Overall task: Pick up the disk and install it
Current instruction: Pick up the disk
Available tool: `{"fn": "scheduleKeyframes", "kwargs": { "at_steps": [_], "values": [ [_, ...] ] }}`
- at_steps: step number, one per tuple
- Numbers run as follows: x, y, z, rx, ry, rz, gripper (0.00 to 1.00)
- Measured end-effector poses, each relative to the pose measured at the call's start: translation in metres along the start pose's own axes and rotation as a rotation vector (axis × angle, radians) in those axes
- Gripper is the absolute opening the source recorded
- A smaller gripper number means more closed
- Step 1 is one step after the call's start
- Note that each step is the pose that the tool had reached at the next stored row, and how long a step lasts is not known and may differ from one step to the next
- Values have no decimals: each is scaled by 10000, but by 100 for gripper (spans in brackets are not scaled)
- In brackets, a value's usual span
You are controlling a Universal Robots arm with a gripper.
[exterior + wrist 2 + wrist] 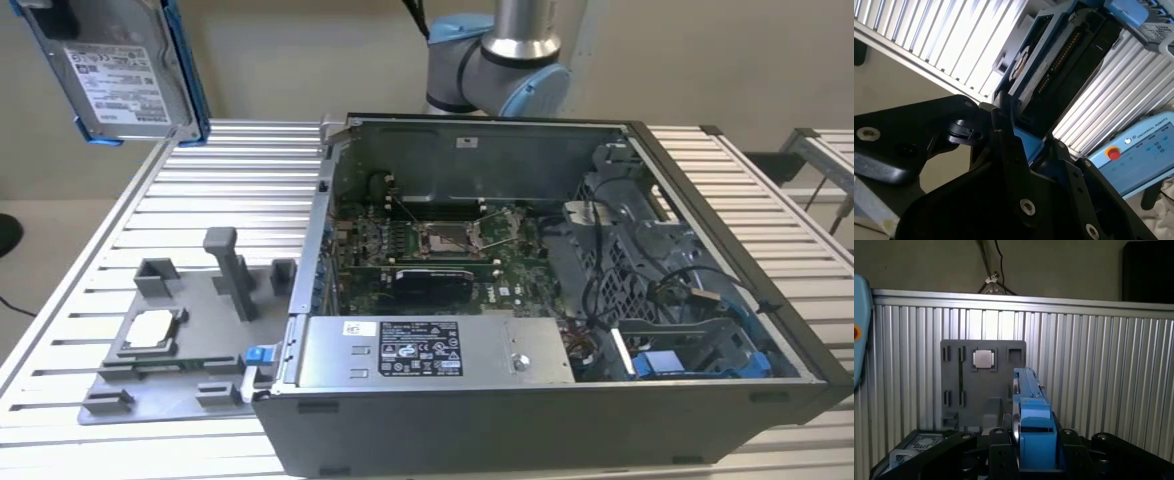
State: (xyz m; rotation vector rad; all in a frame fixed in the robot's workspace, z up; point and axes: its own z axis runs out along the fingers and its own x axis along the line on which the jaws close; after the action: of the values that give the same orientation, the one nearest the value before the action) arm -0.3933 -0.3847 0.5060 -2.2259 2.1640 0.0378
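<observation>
The disk [127, 70], a silver drive with a white label in a blue carrier, hangs upright high above the slatted table's far corner, at the exterior view's upper left. In the first wrist view I see the disk [1031, 420] edge-on, clamped between the black fingers [999, 447] of my gripper [1034, 442], which is shut on it. In the second wrist view the disk [1054, 65] extends away from my gripper [1026, 145], its connector side facing the camera. It is well off to the exterior view's left of the open computer case [534, 420].
A grey fixture plate [174, 350] holding a small silver chip [151, 328] lies on the slatted table [227, 190] beside the case. Inside the case are a silver labelled box [427, 350], the motherboard [441, 240] and a blue bay [681, 360]. The arm's base [514, 60] stands behind it.
</observation>
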Motion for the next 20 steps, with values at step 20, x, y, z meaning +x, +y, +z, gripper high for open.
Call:
{"fn": "scheduleKeyframes", "kwargs": {
  "at_steps": [20],
  "values": [
    [46, -906, 16, -3, 1, -11, 0]
  ]
}}
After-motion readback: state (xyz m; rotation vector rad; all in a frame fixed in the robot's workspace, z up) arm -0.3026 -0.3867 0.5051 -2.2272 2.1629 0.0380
